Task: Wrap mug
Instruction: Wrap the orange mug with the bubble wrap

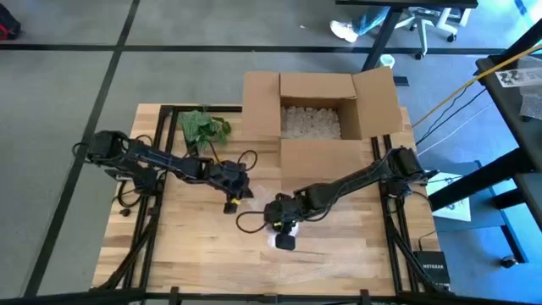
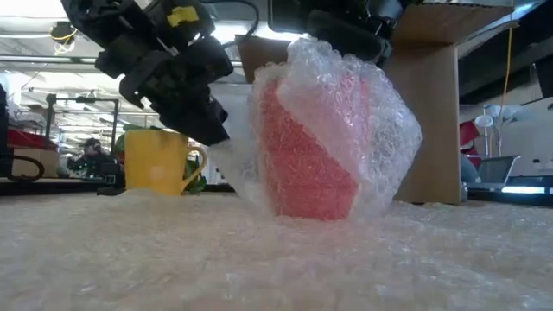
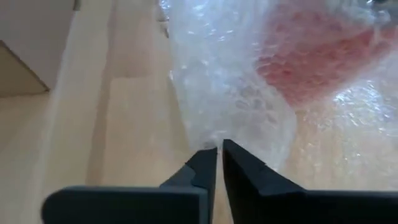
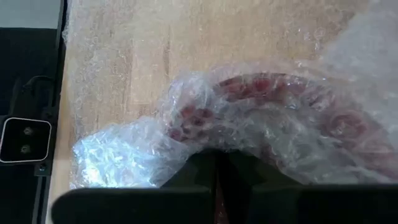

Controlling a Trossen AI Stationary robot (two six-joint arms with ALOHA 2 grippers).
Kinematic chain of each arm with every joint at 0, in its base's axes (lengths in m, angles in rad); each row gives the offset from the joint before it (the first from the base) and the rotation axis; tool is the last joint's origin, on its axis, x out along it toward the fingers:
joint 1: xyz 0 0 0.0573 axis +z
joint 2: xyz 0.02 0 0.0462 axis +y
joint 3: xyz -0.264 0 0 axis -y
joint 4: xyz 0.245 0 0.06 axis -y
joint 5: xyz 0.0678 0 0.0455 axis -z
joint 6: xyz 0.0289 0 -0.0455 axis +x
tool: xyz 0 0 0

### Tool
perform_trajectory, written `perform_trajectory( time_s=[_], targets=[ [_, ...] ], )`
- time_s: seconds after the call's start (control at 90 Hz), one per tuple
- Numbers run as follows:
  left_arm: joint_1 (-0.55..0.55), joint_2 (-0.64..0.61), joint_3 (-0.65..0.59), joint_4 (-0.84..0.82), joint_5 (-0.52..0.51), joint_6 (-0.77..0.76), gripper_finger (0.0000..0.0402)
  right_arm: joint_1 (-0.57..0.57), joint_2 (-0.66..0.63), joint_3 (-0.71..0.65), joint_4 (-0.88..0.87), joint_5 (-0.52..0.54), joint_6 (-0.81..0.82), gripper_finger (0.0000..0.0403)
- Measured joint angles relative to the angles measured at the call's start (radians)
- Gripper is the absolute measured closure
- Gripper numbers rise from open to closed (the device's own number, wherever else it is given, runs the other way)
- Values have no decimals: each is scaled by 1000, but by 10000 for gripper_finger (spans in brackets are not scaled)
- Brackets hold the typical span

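Near the right tool [image 4: 216,163], bubble wrap [image 2: 346,112] hides any mug [image 2: 307,160] label.

1 red mug [image 2: 304,164], 1 bubble wrap sheet [image 2: 363,104], 1 yellow mug [image 2: 155,161], 1 open box [image 1: 318,114], 1 plant [image 1: 201,128], 2 arms, 1 worktop [image 1: 195,237]

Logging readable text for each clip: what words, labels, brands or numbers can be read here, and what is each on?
"NETGEAR": white letters on the black box at the table's right front corner, high view; small, so only just readable.
Printed sheet on the desk at far right: too small to read.
Cardboard box, yellow mug, bubble wrap: no text visible.
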Motion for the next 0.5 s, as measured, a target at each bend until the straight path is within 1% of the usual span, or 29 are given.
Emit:
perform_trajectory(
  time_s=[0.233, 0.5],
  targets=[
    [-42, 0, 34, 65, 2, 51, 402, 0, 0, 0, 0, 1, -2, 402],
    [-108, 0, 66, 135, 30, 100, 401, 0, 0, 0, 0, 9, -4, 402]
  ],
)
